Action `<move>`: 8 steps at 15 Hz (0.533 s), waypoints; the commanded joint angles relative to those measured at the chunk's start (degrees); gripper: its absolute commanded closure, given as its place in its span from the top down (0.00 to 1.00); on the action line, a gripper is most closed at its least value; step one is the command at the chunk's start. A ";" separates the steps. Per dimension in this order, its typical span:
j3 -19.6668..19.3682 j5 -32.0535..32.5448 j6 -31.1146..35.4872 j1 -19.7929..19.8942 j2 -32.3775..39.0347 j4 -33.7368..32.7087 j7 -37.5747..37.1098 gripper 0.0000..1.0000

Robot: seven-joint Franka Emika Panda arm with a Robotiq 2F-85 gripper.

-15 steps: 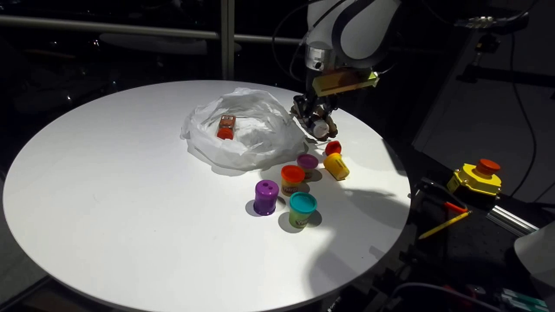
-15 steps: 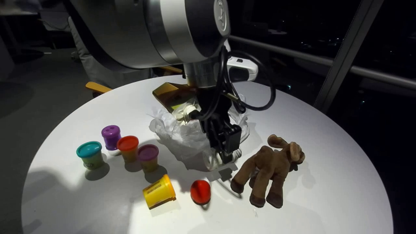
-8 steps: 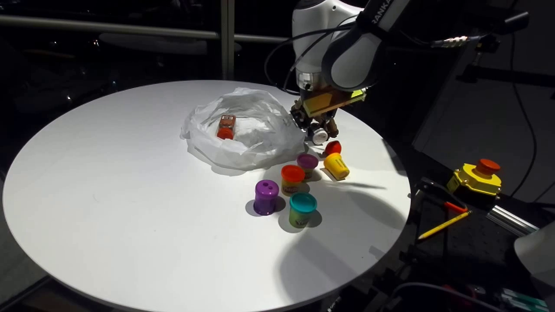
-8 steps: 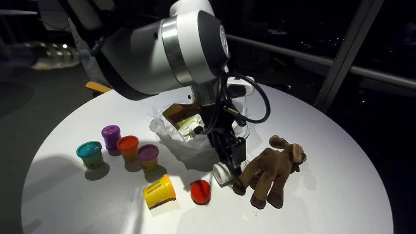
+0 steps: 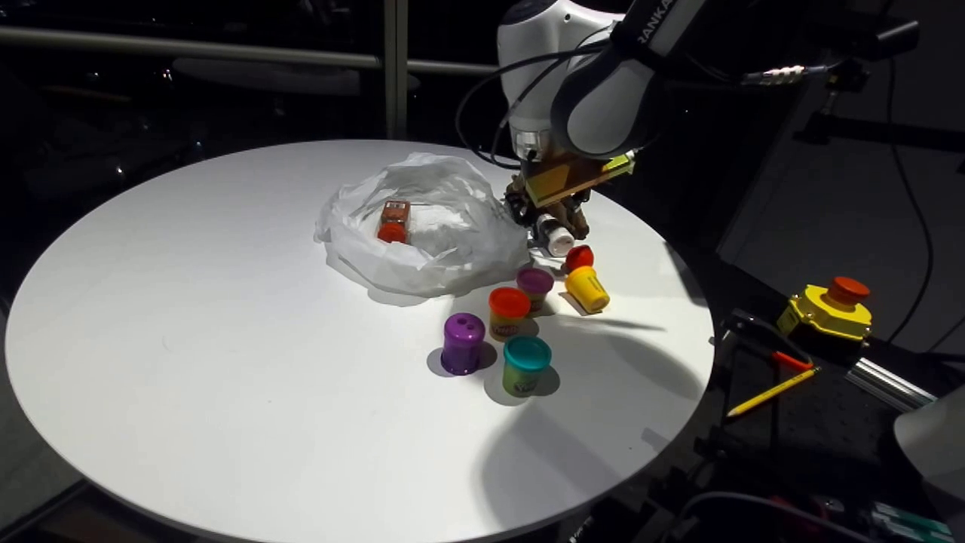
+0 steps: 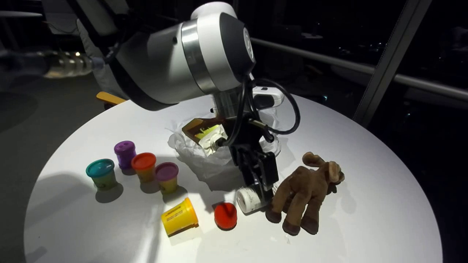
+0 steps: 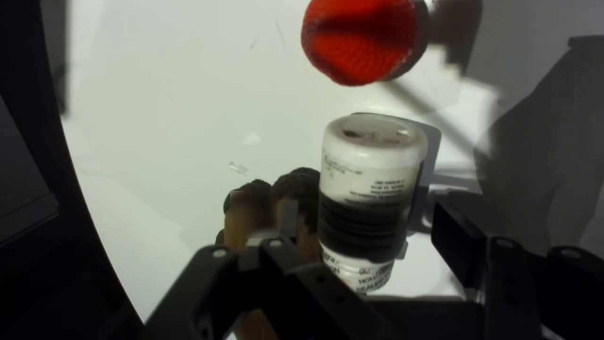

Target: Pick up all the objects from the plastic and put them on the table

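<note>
- Biggest thing by a mile is the round white table (image 5: 211,362). In an exterior view a wide open stretch of it runs from the plastic (image 5: 411,277) out to the near and left rim, so loads of room. In the wrist view the rim cuts down the left side with darkness past it.
- The arm (image 6: 172,65), in an exterior view, slants down from the upper left, bends at the wrist, and the end section aims at the tabletop, leaning a bit.
- The plastic sits bunched up close to the claw (image 7: 370,226), so that side's tight.
- A brown plush animal (image 6: 306,186) is sprawled on the table, legs right by the claw, can't tell if they touch. Past it there's more white surface before the rim.
- The claw is low, fingers spread wider than the white jar (image 7: 368,179) between them. There's a gap either side in the wrist view, so nothing's gripped.
- A yellow tub (image 6: 179,217) is tipped on its side; a purple pot (image 6: 125,155), teal-lidded tub (image 6: 101,174), red-lidded tub (image 6: 144,167) and mauve-lidded tub (image 6: 167,178) stand upright in a group.
- The white jar's on its side too, looks like it's on the tabletop.
- A red container (image 5: 393,221) is inside the plastic.
- A red piece (image 6: 225,216) is between the yellow tub and the jar.
</note>
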State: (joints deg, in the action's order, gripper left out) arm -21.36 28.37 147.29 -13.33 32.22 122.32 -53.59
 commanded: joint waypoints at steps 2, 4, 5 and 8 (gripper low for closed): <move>1.43 -0.34 -3.66 0.05 -12.03 1.67 0.74 1.00; 5.65 -5.26 -4.70 2.60 -14.77 -0.73 3.21 1.00; 7.53 -7.61 -5.13 3.33 -15.51 -1.99 4.09 1.00; 14.52 -20.49 -6.96 6.41 -12.42 -8.29 9.96 1.00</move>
State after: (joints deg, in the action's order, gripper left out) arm -12.86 16.96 142.48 -10.27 17.34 119.50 -48.74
